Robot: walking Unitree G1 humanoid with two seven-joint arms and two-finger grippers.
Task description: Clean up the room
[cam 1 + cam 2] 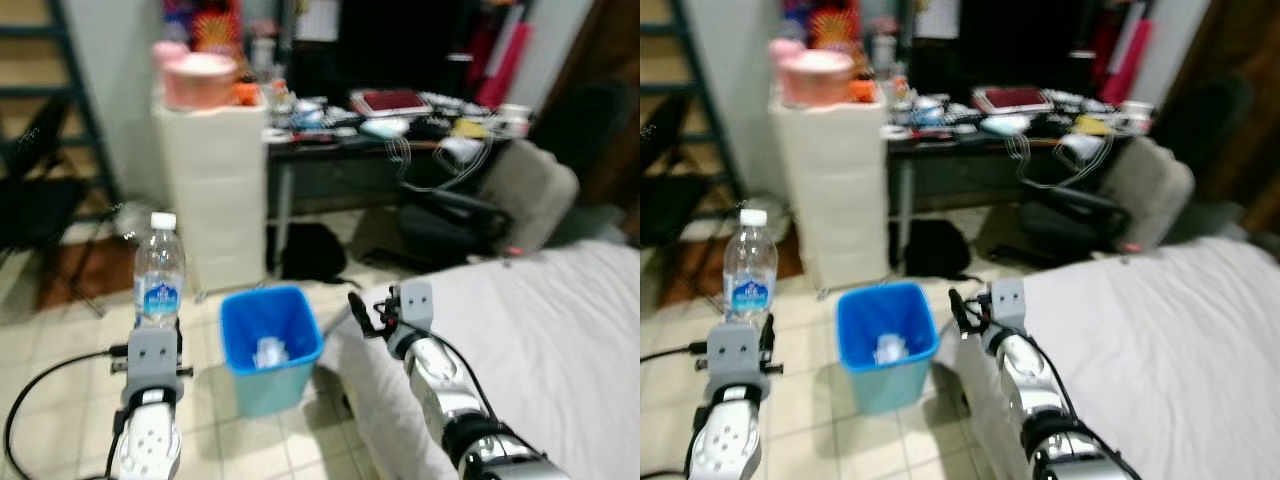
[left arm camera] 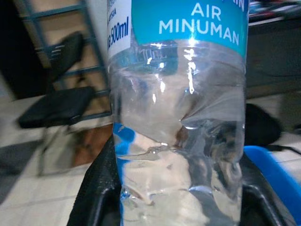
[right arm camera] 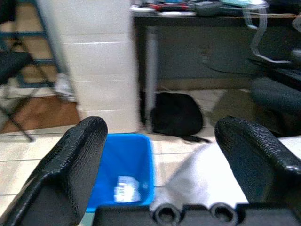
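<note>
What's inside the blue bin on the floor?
Inside the blue plastic bin lies one small crumpled whitish scrap, on the bottom. The near wall hides the part of the bottom closest to the robot, so more could be there.

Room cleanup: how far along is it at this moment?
Done: some crumpled litter already lies in the blue bin. In hand: the left gripper is shut on an upright plastic water bottle, held left of the bin, not yet over it. The right gripper is open and empty by the bed. Left: dropping the bottle in; the desk looks cluttered.
</note>
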